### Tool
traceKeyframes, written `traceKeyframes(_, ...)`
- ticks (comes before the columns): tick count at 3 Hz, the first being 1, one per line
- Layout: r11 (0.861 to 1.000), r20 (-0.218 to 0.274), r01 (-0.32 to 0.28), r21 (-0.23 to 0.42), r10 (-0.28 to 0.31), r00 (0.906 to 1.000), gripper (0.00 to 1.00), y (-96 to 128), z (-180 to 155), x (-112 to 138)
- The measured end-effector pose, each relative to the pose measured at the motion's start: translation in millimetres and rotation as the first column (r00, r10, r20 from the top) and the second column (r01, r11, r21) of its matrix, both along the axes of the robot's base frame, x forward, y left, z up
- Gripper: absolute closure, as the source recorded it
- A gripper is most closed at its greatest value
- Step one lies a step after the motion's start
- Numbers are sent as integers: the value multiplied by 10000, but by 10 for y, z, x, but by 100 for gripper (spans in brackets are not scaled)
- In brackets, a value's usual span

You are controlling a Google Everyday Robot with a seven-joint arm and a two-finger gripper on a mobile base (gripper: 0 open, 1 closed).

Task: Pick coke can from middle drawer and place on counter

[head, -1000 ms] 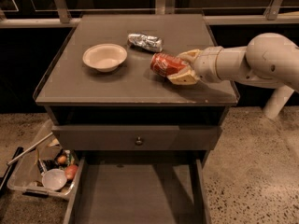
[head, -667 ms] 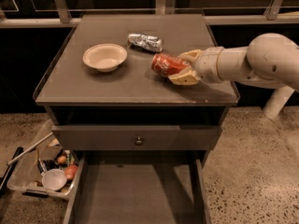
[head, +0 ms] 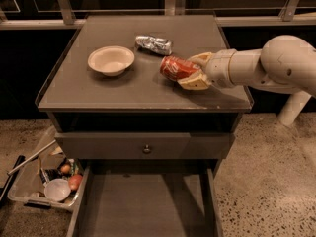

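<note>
Counter near right rim: gripper around coke can.

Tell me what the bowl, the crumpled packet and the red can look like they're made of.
The bowl: probably paper or pulp, matte cream, no shine. The crumpled packet: likely foil, silvery with creased glints. The coke can: seemingly thin metal, glossy red print, lying sideways in the opening gripper on the counter.

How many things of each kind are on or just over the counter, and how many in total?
bowl: 1
crumpled foil packet: 1
coke can: 1, being released by the tool at the right side of the counter
Total: 3
</note>
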State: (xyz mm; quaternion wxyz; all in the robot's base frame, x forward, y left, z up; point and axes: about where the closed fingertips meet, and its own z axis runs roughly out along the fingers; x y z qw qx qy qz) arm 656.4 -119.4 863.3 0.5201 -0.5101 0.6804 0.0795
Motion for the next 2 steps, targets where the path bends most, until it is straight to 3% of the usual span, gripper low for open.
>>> traceKeyframes(1,10000,0,-1,0,1,10000,11,0,0,0)
traceKeyframes(2,10000,0,-2,0,2,10000,0,1,0,0)
